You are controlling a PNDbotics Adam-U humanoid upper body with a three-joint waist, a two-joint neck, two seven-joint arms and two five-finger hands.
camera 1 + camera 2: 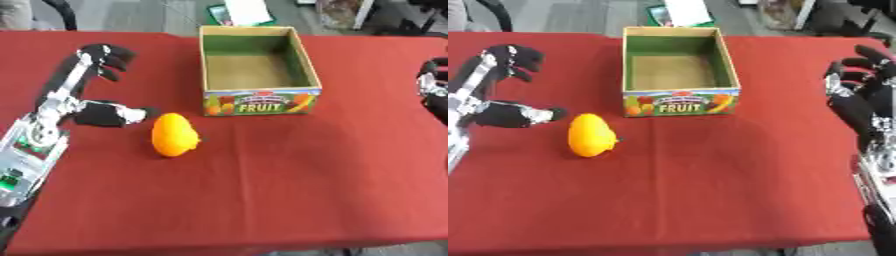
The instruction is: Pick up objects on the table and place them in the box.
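- A smooth orange fruit, rounded and tapering to a blunt top point(171, 135), lies on the red tablecloth point(289, 180); it sits in front of and to the left of the box, well apart from it; nothing touches it.
- An open cardboard box with a green inner wall, a brown floor and a printed "FRUIT" panel on its front point(258, 102) stands upright near the table's far edge; nothing can be seen inside it.
- The left hand point(74, 92), black with silver joints, hovers at the table's left side just beside the fruit; its fingers point(109, 55) reach up and apart while the thumb point(122, 115) points toward the fruit, stopping just short of it; the hand holds nothing.
- The right hand point(859, 95) shows at the right edge, fingers up and relaxed, holding nothing, well apart from both the box and the fruit.
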